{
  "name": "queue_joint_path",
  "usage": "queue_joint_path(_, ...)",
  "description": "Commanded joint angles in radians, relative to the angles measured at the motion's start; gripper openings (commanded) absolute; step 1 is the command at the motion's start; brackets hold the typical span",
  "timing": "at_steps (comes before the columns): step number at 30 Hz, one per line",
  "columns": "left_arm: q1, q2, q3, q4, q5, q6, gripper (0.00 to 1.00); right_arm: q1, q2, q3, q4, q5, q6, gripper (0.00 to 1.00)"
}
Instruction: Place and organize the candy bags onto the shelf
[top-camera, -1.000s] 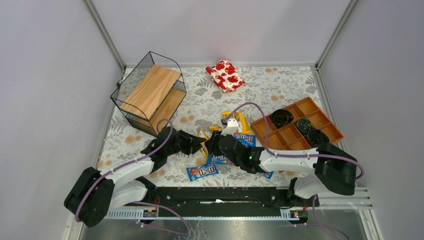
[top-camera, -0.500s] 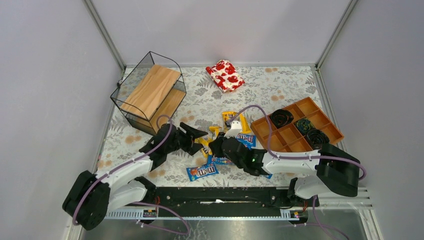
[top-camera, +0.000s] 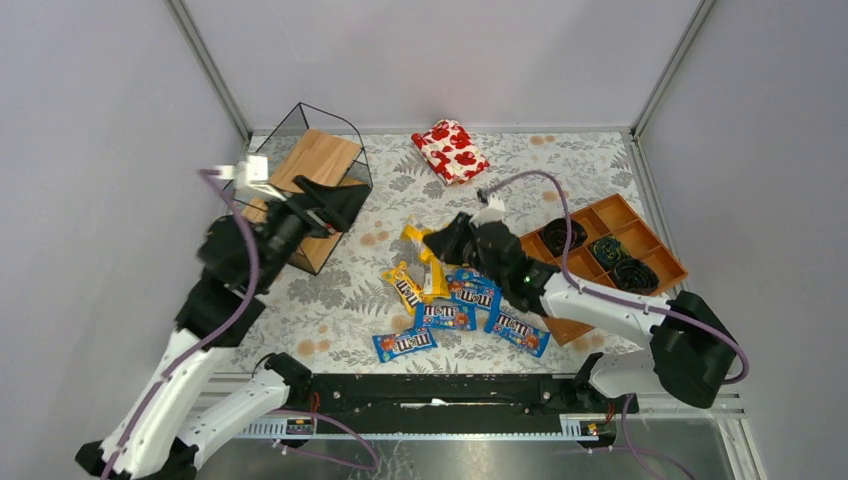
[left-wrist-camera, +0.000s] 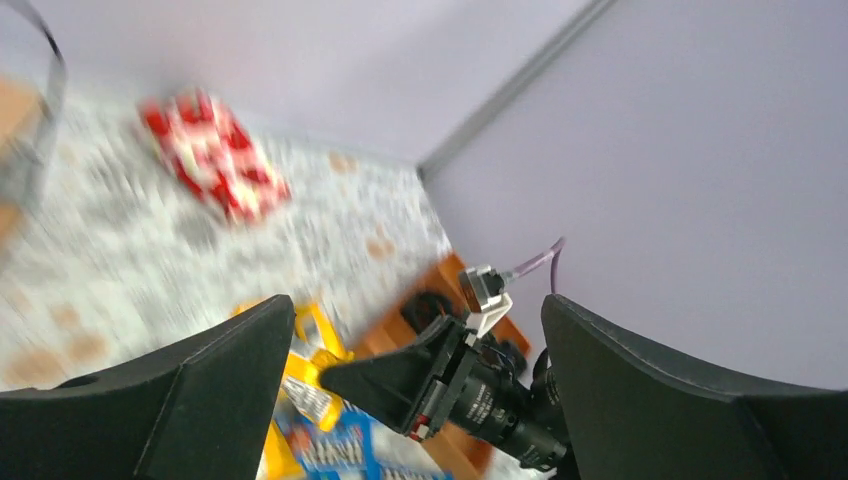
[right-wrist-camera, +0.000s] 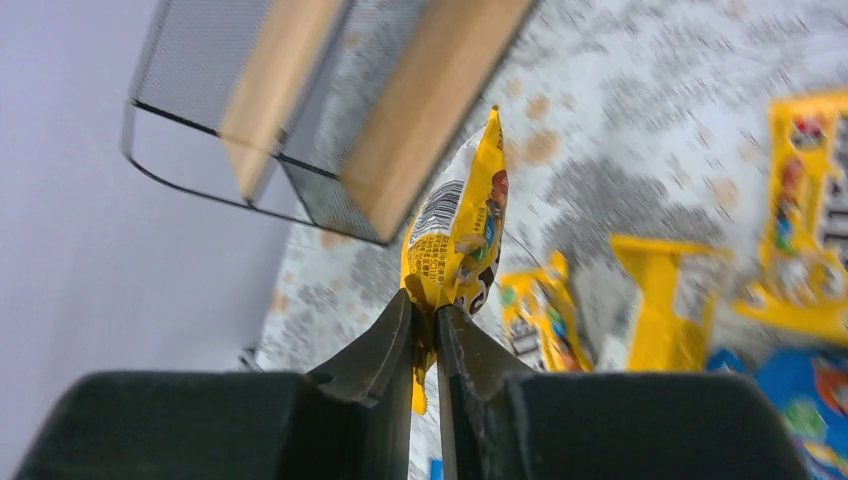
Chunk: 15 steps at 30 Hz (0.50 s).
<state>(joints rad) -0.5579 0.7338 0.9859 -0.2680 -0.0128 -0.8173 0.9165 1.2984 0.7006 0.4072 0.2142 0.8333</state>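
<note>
A yellow candy bag (right-wrist-camera: 460, 225) hangs pinched by one edge between the pressed-together fingers of the right gripper (right-wrist-camera: 425, 312), raised over the floral table (top-camera: 560, 170) and well short of the shelf (right-wrist-camera: 440, 100). The other candy bags (top-camera: 447, 316) lie loose below, beside the orange tray (top-camera: 620, 205). The left gripper (top-camera: 335, 200), spread wide and empty, hovers in front of the shelf. A second ago both grippers were low in the pile, each partly closed.

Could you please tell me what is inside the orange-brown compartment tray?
Three dark coiled items sit in separate compartments of the tray; the other visible compartments look empty. The right arm covers its near-left corner, so that part cannot be checked.
</note>
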Motion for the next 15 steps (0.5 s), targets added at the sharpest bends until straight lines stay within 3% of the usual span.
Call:
queue_joint_path(1,0.004,-0.034,0.172,-0.079,-0.176,0.422,0.99,-0.074,0.072,0.23,0.058,-0.184,-0.006,0.06)
queue_joint_path(6,0.005,-0.078,0.23,-0.016,-0.244,0.511,0.99,-0.14,0.294,0.526,0.032,-0.343,0.025,0.06)
queue_joint_path(15,0.004,-0.213,0.083,0.175,-0.298,0.636,0.99,-0.181,0.875,1.271,-0.137,-0.524,0.125,0.07)
